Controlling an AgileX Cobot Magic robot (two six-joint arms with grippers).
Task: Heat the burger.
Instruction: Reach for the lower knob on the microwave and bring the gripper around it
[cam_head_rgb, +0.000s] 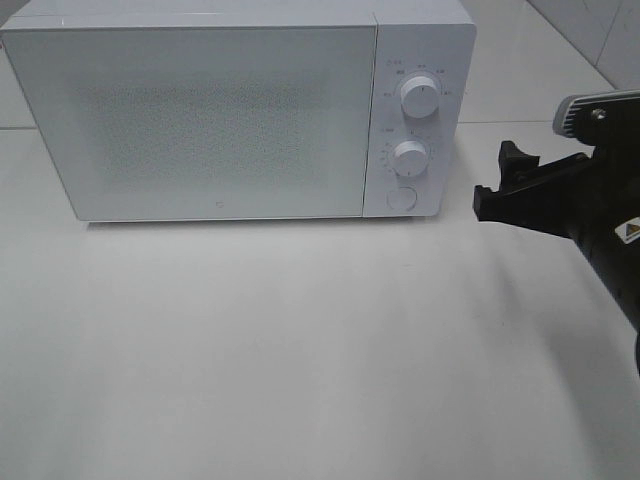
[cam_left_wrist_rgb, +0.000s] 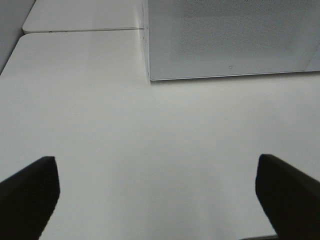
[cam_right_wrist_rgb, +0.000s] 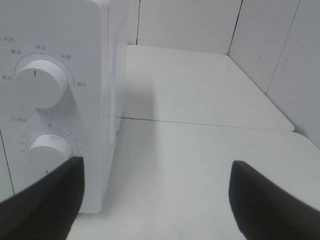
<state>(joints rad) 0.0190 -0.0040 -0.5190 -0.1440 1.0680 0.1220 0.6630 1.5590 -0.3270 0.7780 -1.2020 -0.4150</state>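
Nearest, bare white bench (cam_head_rgb: 300, 360), nothing lying on it. Left fingers (cam_left_wrist_rgb: 27, 195) spread wide over that bare stretch, empty, seen only from their own wrist camera. Right fingers (cam_head_rgb: 512, 162) likewise parted and holding nothing, hovering off the right side of the microwave (cam_head_rgb: 200, 110), roughly level with its lower knob (cam_head_rgb: 409, 157) and round button (cam_head_rgb: 401, 197), touching neither. Upper knob (cam_head_rgb: 419, 98) sits above those. Door (cam_head_rgb: 190, 120) shut; its frosted panel shows nothing behind it. Burger not in view in any camera: possibly inside the microwave, cannot tell. Judgement on handling: a stacked burger should be light but soft and loose, the bun easily dented, the fillings apt to slide sideways under a pinch, a glossy crown likely slick. Best hold would be a gentle, wide grip low across the bun's sides, or by whatever it rests on, if anything. Farthest back, tiled wall (cam_head_rgb: 590, 30).
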